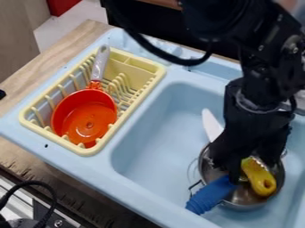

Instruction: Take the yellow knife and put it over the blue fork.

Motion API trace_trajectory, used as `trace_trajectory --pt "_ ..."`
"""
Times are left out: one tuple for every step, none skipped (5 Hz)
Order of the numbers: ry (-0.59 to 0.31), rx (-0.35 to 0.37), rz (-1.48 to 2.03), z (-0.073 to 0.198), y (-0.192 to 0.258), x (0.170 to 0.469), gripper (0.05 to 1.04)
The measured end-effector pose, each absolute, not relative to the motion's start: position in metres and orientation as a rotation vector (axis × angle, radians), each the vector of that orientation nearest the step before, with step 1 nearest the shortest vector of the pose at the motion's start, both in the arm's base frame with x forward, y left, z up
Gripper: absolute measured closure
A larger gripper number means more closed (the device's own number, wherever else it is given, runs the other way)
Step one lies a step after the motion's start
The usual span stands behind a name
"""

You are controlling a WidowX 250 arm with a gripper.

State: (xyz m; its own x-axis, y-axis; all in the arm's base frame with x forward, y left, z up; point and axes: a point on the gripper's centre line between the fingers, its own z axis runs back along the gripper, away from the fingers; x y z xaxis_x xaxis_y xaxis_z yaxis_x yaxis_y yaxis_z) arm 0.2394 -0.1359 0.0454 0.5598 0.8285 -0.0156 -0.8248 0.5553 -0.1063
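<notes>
In the camera view, my arm (259, 89) comes in from the top and right, and I have the gripper (249, 165) hanging over the metal pot (242, 198) in the light-blue sink (158, 129). Its fingers are spread, and the upper end of the yellow knife's handle (260, 177) shows between them; I can't tell whether they touch it. That handle lies slanted inside the pot, its holed end toward the lower right. The blue fork's ridged handle (209, 196) crosses the pot's rim at the lower left and points out over the basin, while its head is hidden from me under the gripper. A white blade (211, 125) sticks out beyond the pot's upper-left side; the gripper covers where it leads, so I can't say which handle it belongs to.

To the left of the basin, I see a pale-yellow dish rack (88, 150) on the sink's ledge. An orange pan (88, 120) sits in it, its speckled grey handle (100, 63) pointing toward the rack's far end. The sink rests on a wooden bench (56, 51), and a black cable (37, 183) curves at the lower left.
</notes>
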Motion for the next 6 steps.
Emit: trace_trajectory --pt "-0.014 -0.107 0.971 0.047 -0.133 0.238 0.087" --pt "0.004 -0.129 0.947 0.057 -0.127 0.237 0.086" --pt "-0.046 -0.114 0.871 0.068 -0.113 0.237 0.086" --pt "-0.107 -0.028 0.676 0.08 -0.096 0.234 0.086" --pt "-0.185 -0.004 0.562 0.092 -0.078 0.233 0.086" --pt "-0.183 0.068 0.44 0.093 -0.052 0.228 0.086"
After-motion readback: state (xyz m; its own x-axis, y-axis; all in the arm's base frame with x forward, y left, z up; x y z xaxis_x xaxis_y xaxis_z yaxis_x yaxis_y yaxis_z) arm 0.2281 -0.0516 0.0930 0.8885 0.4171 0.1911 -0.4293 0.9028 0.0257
